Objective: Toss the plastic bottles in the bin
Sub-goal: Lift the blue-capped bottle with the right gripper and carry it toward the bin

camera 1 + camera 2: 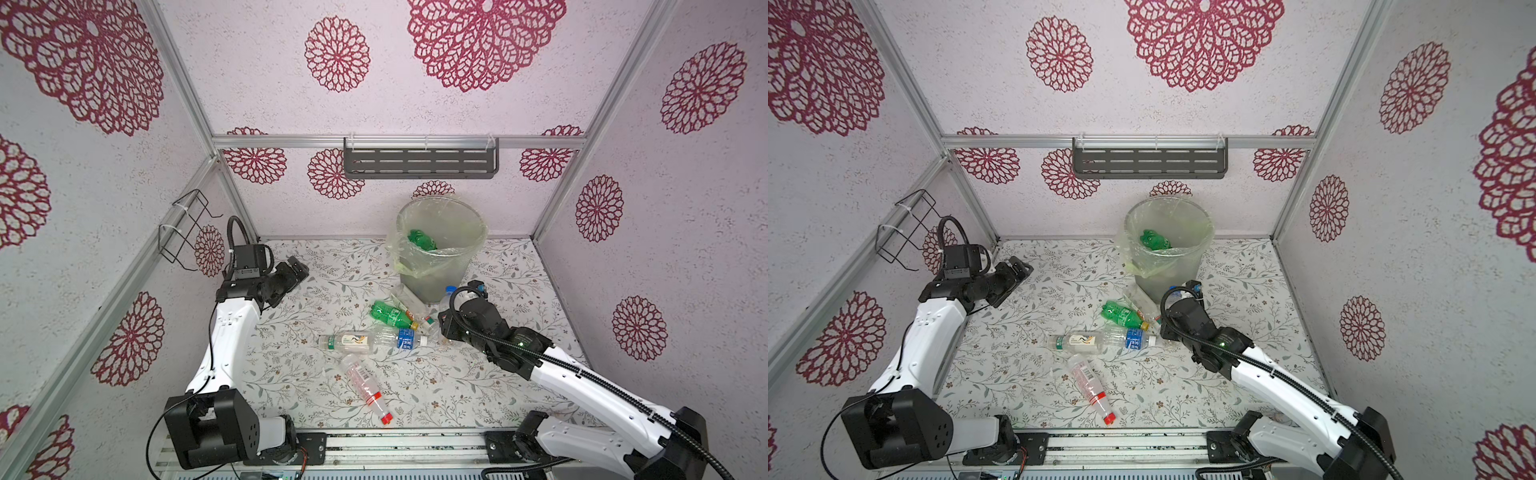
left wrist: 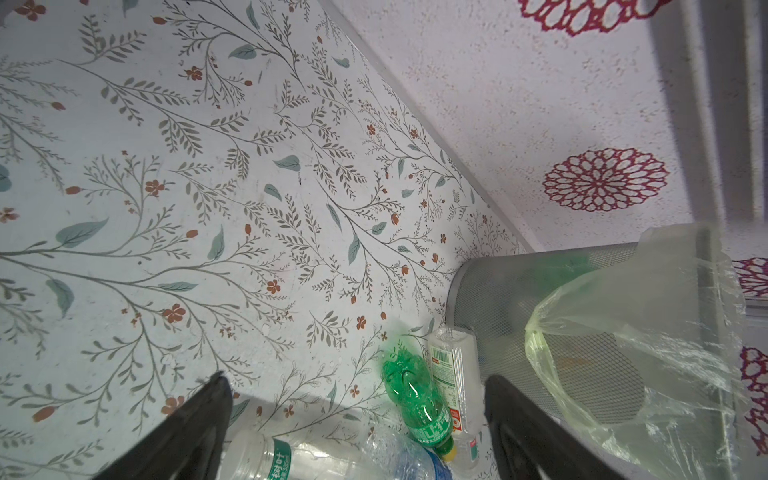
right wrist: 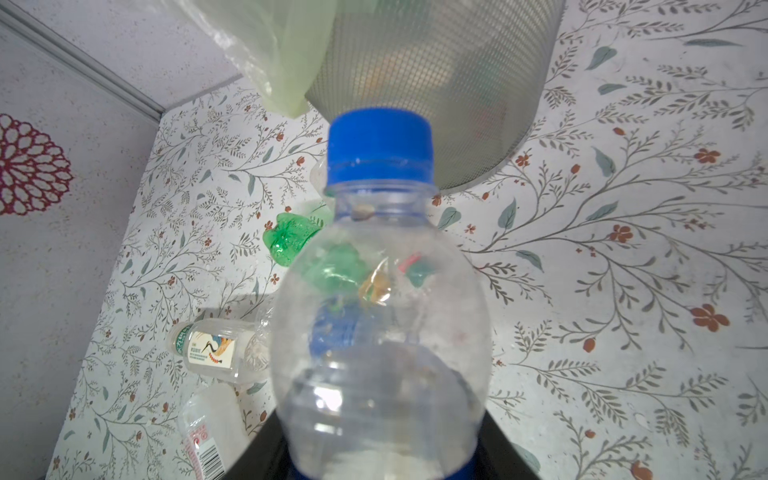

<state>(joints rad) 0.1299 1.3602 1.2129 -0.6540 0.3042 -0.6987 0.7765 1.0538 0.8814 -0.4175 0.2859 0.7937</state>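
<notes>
Blue-capped bottle (image 3: 380, 291): clamped in right pincer (image 3: 380, 430) | left pincer (image 2: 356, 379): jaws apart

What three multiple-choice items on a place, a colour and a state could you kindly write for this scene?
1. Where does the red-capped bottle lie relative to the bin? A inside it; B on the table, well in front of it; C behind it.
2. What colour is the cap of the clear bottle in the right gripper? A red; B blue; C yellow.
3. How is the left gripper? A open and empty; B shut on the red-capped bottle; C shut on the bin's rim.
1 B: it lies by the table's front edge. 2 B: the wrist view shows blue. 3 A: jaws apart, nothing between.
</notes>
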